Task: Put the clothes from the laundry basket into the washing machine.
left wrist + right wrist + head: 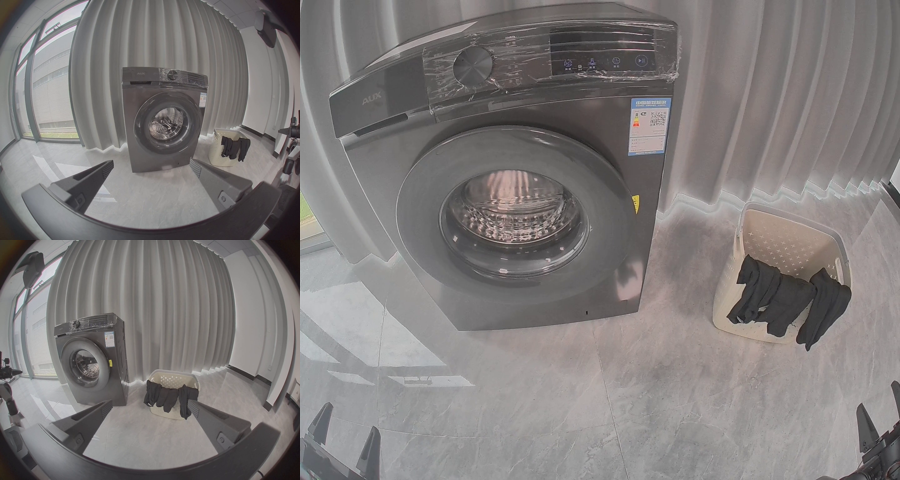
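The left claw (345,437) and the right claw (881,415) are both held low, at the left and right near corners of the head view, fingers pointing forward and upward. In each wrist view the jaws stand wide apart, gripping nothing.

Grey washing machine (506,187), cream basket (784,247) with star-pattern holes, black clothes (787,300).

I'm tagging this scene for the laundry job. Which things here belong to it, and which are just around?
Part of the job: washing machine; laundry basket; dark clothes draped over the basket's front rim.
Just around: curtain; window.
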{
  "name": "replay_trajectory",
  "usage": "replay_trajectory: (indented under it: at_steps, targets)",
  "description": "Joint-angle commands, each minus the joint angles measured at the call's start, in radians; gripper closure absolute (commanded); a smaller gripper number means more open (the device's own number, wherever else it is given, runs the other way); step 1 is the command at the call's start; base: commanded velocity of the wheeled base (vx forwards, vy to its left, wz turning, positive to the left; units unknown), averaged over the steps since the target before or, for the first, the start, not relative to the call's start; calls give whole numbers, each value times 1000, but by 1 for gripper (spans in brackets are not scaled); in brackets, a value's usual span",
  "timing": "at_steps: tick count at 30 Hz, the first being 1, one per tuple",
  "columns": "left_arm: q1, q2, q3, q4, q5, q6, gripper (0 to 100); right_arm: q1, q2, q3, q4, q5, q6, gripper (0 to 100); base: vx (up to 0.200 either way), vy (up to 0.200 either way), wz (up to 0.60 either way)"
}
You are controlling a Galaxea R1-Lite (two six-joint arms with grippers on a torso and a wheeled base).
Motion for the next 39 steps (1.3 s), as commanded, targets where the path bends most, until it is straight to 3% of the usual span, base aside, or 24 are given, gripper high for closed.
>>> replay_trajectory:
  at_steps: [1, 9, 15, 39]
  targets:
    - [0, -18, 18, 0, 0, -1, 0, 0, -1, 18, 0, 0, 0, 0, 0, 0, 0]
    - [0, -18, 18, 0, 0, -1, 0, 0, -1, 18, 1, 0, 0, 0, 0, 0, 0]
    - [0, -18, 18, 0, 0, -1, 0, 0, -1, 18, 1, 0, 0, 0, 200, 0, 0]
    - [0, -18, 18, 0, 0, -2, 0, 0, -1, 18, 0, -2, 1, 0, 25, 0, 0]
